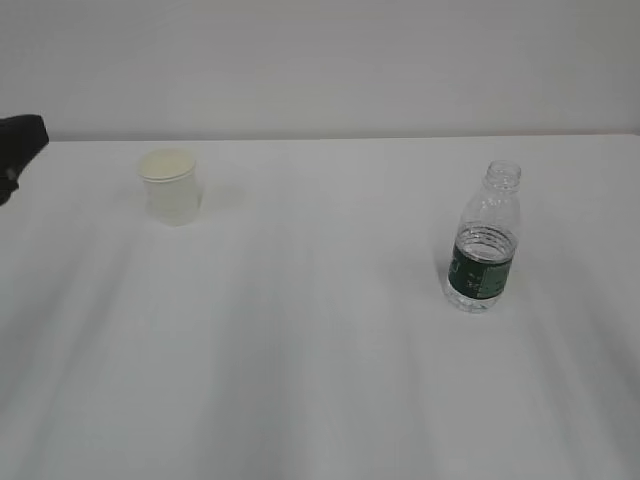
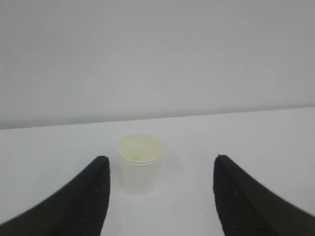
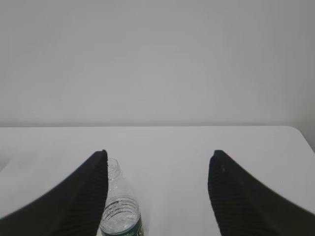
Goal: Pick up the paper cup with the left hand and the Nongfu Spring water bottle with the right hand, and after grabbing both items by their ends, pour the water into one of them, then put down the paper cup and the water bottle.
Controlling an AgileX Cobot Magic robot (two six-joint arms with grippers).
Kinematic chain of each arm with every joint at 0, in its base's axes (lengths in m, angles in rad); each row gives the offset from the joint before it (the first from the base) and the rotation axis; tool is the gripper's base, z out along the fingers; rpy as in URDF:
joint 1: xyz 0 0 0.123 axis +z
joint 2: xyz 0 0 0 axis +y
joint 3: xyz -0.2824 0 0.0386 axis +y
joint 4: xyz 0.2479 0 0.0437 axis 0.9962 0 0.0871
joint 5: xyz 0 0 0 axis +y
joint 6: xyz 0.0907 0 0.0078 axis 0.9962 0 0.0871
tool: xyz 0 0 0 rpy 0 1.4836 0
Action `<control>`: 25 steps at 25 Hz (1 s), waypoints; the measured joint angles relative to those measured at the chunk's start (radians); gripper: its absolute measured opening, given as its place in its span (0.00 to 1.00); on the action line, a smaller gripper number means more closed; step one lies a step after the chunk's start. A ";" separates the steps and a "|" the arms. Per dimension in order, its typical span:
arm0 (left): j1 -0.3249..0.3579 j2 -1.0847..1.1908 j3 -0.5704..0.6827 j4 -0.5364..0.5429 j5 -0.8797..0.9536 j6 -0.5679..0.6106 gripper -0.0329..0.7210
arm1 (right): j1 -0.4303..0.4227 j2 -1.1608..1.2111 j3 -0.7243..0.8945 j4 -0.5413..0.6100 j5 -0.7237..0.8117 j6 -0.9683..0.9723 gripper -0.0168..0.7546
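desk (image 1: 320, 380) white, wall behind | bottle (image 1: 484, 240) upright, uncapped, right side | cup (image 1: 171, 186) upright, far left | left hand (image 2: 160, 169) released — cup just ahead, untouched | right hand (image 3: 156, 164) released — bottle by its left finger

The cup (image 1: 171, 186) looks like matt white paper with a cream inside. The bottle (image 1: 484, 240) is clear, ribbed, glossy plastic with a dark green label. The table (image 1: 300, 350) is smooth matt white; the fingers (image 2: 88, 196) are black, finely ridged.
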 joint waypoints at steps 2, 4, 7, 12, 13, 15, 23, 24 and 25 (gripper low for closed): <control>0.000 0.036 0.000 0.000 -0.010 0.000 0.67 | 0.000 0.004 0.018 0.000 -0.022 0.000 0.65; 0.000 0.068 0.000 -0.008 -0.017 -0.009 0.67 | 0.000 0.021 0.030 0.000 -0.047 0.000 0.64; 0.000 0.111 0.000 -0.042 -0.045 -0.018 0.67 | 0.005 0.075 0.048 0.000 -0.101 0.011 0.64; 0.000 0.193 0.000 -0.067 -0.117 -0.032 0.67 | 0.104 0.215 0.069 -0.073 -0.256 0.074 0.64; 0.000 0.210 0.000 -0.067 -0.135 -0.032 0.67 | 0.132 0.244 0.069 -0.099 -0.287 0.084 0.64; 0.000 0.255 0.000 -0.056 -0.179 -0.036 0.67 | 0.168 0.318 0.069 -0.131 -0.349 0.099 0.64; 0.000 0.398 0.000 0.025 -0.371 -0.128 0.67 | 0.184 0.488 0.081 -0.177 -0.596 0.188 0.64; 0.000 0.402 0.000 0.047 -0.395 -0.130 0.66 | 0.184 0.496 0.094 -0.180 -0.636 0.190 0.64; 0.000 0.402 0.000 0.072 -0.418 -0.132 0.66 | 0.184 0.502 0.108 -0.181 -0.670 0.192 0.64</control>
